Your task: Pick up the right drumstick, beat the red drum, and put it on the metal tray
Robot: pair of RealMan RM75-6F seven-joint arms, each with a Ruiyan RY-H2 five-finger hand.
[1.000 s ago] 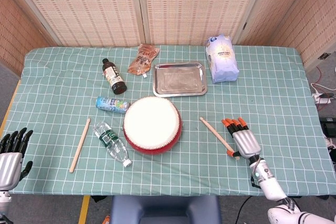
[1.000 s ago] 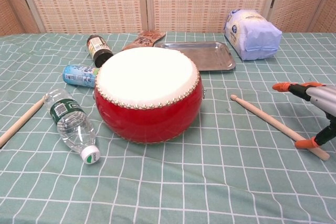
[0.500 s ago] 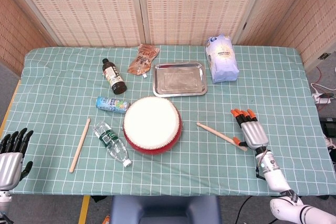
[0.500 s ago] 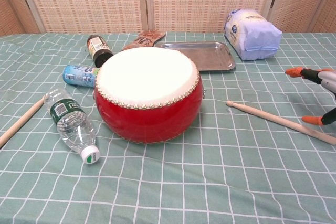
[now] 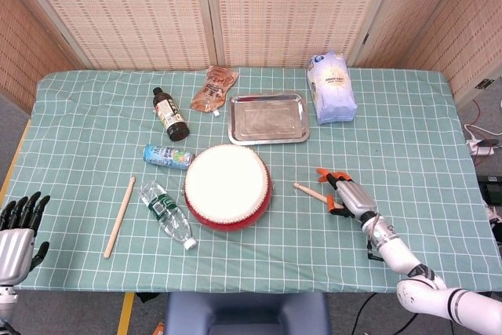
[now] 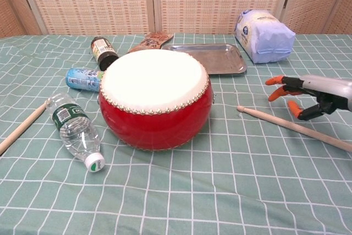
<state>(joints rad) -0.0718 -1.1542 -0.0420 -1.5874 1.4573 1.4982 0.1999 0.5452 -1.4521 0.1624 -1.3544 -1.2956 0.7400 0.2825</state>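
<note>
Red drum [image 5: 227, 187]: centre of green checked cloth [image 5: 408, 131], white skin up, upright; also chest view [image 6: 155, 98].
Right drumstick [image 6: 291, 127]: flat on cloth, right of drum, tip toward drum; in head view only tip end visible [image 5: 307, 190], rest hidden under right hand.
Right hand [image 5: 347, 197]: over drumstick, orange-tipped fingers [image 6: 282, 91] spread and curled downward; chest view [image 6: 308, 96] shows it above stick, apart from it, holding nothing.
Left hand [image 5: 16, 229]: bottom-left corner at table edge, black fingers up and apart, holding nothing.
Metal tray [image 5: 268, 118]: behind drum, nothing in it; chest view [image 6: 206, 59].
Left drumstick [image 5: 119, 216]: flat on cloth, well left of drum.
Water bottle [image 5: 166, 214]: lying on side between left drumstick and drum, cap toward near edge.
Blue can [image 5: 167, 156]: lying on side, just left of drum's far edge.
Dark bottle [image 5: 170, 114]: lying down, left of tray.
Brown pouch [image 5: 213, 89]: beside tray's far-left corner.
White bag [image 5: 332, 86]: right of tray.
</note>
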